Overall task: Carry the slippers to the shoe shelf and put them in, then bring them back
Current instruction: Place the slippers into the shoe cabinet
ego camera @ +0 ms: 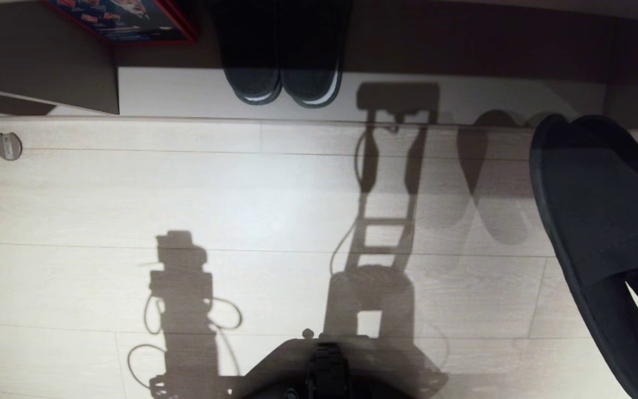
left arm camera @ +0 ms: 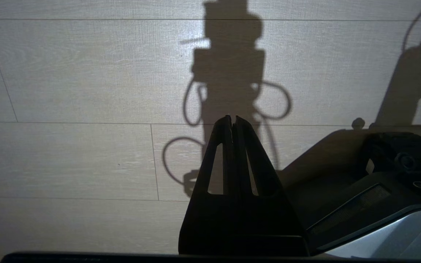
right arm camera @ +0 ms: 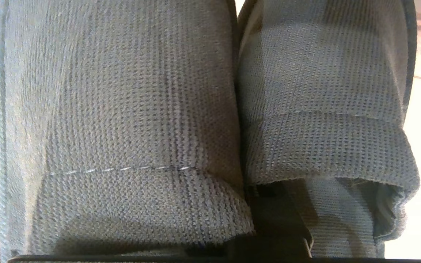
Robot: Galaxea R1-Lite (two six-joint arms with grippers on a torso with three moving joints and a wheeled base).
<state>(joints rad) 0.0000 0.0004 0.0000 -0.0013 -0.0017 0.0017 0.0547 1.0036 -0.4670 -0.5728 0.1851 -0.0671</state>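
The slippers [ego camera: 596, 221] hang at the right edge of the head view, lifted above the pale plank floor [ego camera: 130, 194] with their dark uppers facing the camera; their shadow falls on the boards beside them. The right wrist view fills with their ribbed fabric toe bands [right arm camera: 122, 109], side by side and touching, with the right gripper [right arm camera: 272, 212] pressed together between them, pinching the inner edges of both bands. That gripper cannot be made out in the head view.

At the top of the head view stands the shoe shelf [ego camera: 186, 91], with a pale base board and a dark upright divider [ego camera: 42, 72]. In the compartment right of the divider sits another dark pair with pale sole rims [ego camera: 283, 66], toes outward. A red-edged box [ego camera: 125, 19] lies in the same compartment.

Only the left wrist view shows the left gripper [left arm camera: 232, 120], fingers pressed together and empty, pointing at the floor beside the robot's base [left arm camera: 378, 190].
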